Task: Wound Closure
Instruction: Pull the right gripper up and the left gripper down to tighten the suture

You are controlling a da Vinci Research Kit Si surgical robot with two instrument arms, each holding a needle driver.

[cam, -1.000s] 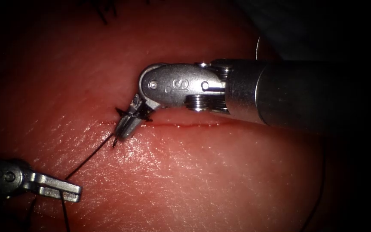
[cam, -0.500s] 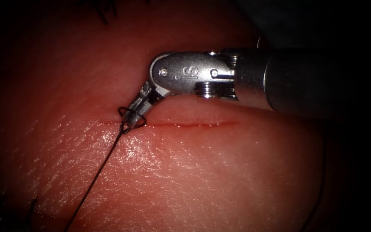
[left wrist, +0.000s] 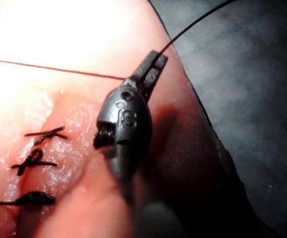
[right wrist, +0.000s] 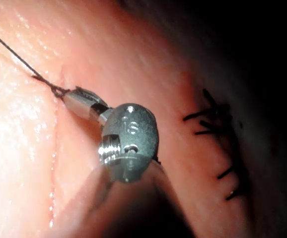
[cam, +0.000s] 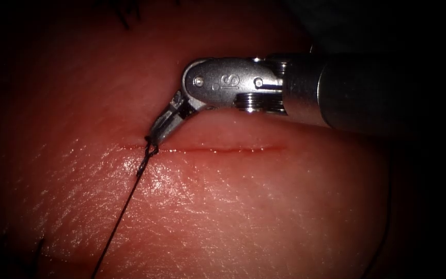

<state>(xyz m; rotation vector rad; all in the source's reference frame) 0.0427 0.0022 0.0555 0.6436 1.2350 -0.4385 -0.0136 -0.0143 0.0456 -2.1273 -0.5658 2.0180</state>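
"IS" stamped on right pincer (cam: 156,133) wrist; same mark on left pincer (left wrist: 152,68).

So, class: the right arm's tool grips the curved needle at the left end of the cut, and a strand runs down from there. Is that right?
Not quite. The right arm's tool grips the thread, not a needle, at the left end of the cut. The endoscope view shows a small knot at its tips; the strand does run down from there.

I count: one thin red cut (cam: 217,150) in the pink tissue (cam: 223,206), one black thread (cam: 122,217), more than three dark finished stitches (left wrist: 34,161), two silver jawed tools (cam: 155,133) (left wrist: 151,69).
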